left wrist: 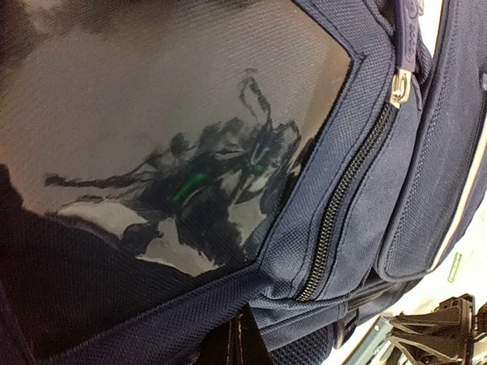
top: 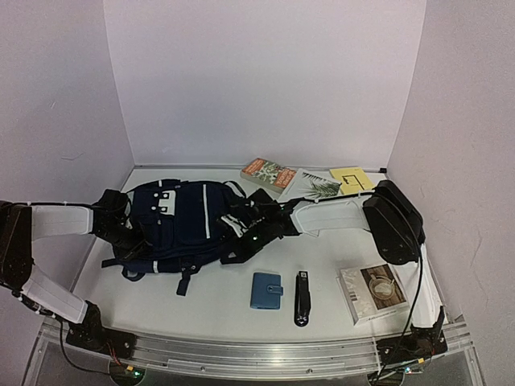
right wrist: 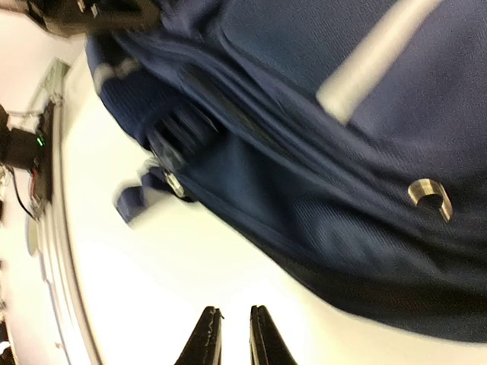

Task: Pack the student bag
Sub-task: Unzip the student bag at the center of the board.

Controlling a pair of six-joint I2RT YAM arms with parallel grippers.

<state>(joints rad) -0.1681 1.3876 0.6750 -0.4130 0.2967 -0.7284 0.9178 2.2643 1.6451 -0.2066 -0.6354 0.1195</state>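
**Packing barely begun: the student bag (top: 173, 221) lies left of centre on the white counter (top: 217, 318), with the visible zip shut.**
It is woven navy fabric with a glossy panel. The leathery blue wallet (top: 266, 290), black stapler (top: 302, 297) and glossy books (top: 372, 291) lie loose outside it. The left end effector (top: 133, 240) is closed at the bag's left side, and any pinch is hidden. The right end effector (right wrist: 234, 338) is barely parted and empty.

walls (top: 265, 80): 3 plain pale lilac panels | table (top: 209, 310): white | front edge: metal rail (top: 265, 354)
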